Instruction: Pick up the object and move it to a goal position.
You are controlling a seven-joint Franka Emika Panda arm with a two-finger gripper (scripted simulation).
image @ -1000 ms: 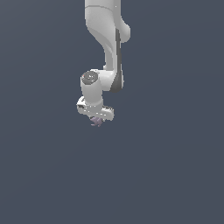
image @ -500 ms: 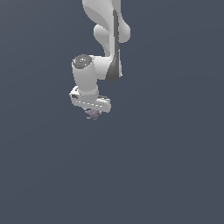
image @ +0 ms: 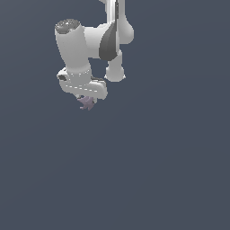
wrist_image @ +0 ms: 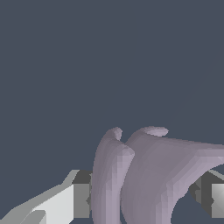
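White and rounded, the gripper (image: 87,101) points downward and pinches the object (image: 86,103), a small, dull mauve-purple lump with irregular, spiky edges. In the exterior view the object sits directly beneath the gripper's body, tucked between the fingertips, with a few pale purple points sticking out below and to the sides; it is much smaller than the gripper that carries it. In the wrist view the same object (wrist_image: 148,175) looks large and close, a smooth mauve form with two rounded lobes rising side by side and a long arm sweeping off to one side. One finger (wrist_image: 70,201), pale grey with a dark pad, presses against one flank of the object, and the other finger (wrist_image: 209,197), also with a dark pad, sits against the opposite flank, so the jaws are closed onto the lump and not spread wide. Above the gripper, in the exterior view, a thick white wrist cylinder (image: 72,47) with a speckled grey cap rises upward and leans slightly toward the exterior view's left. Beside it, on the exterior view's right, further white arm links (image: 114,40) with a dark grey band climb out of the top of the picture. Everything beyond the gripper and the object is a plain, flat, dark blue-grey background (image: 170,170) in both views, with no visible surface under the object.
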